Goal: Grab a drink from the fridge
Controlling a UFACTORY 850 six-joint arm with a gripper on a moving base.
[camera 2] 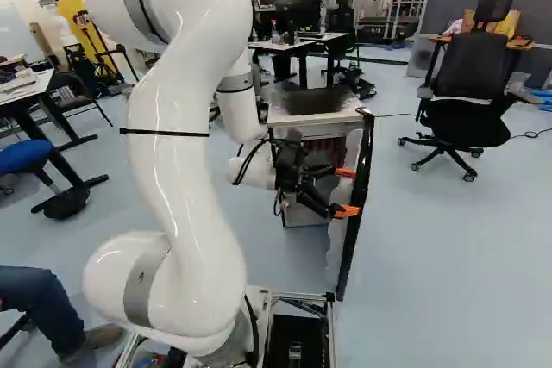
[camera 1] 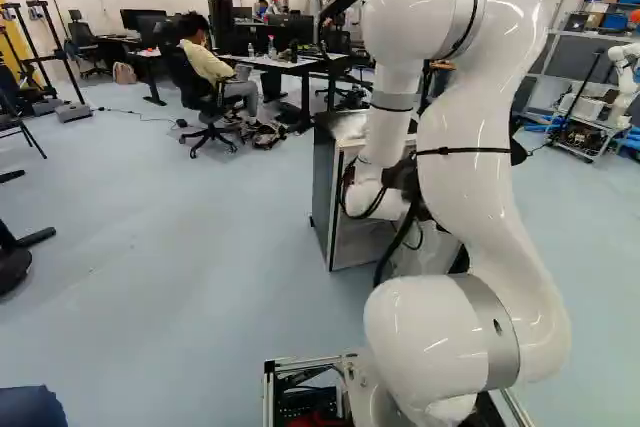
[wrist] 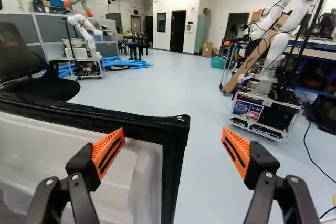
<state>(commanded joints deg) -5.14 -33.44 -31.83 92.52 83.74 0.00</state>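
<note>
arm: yours, white, rises on the near side of the fridge, wrist held nearly level toward the open door
pincer (camera 2: 348, 191): spread wide, pinching nothing; you have its orange pads (wrist: 109, 153) well apart, at the fridge's door edge
door (camera 2: 350, 239): swung open from the fridge toward you, pale inner face, black rim; in your wrist view the rim's corner shows between the spread fingers, contact can't be told
fridge (camera 1: 345, 197): low cabinet ahead of your base, landmark, open on the door side
fridge inside (camera 2: 317, 146): a reddish patch under the top, mostly hidden from you
drink: you can't tell it apart in or around the fridge
dark reflection (camera 2: 315, 101): on the fridge top, blurred
office chair (camera 2: 470, 66): right of the fridge in your right base view
desk (camera 1: 305, 64): beyond the fridge, a bottle (camera 1: 271, 45) standing on it
another robot (wrist: 278, 40): past the fridge door in your wrist view, on a boxy base
</note>
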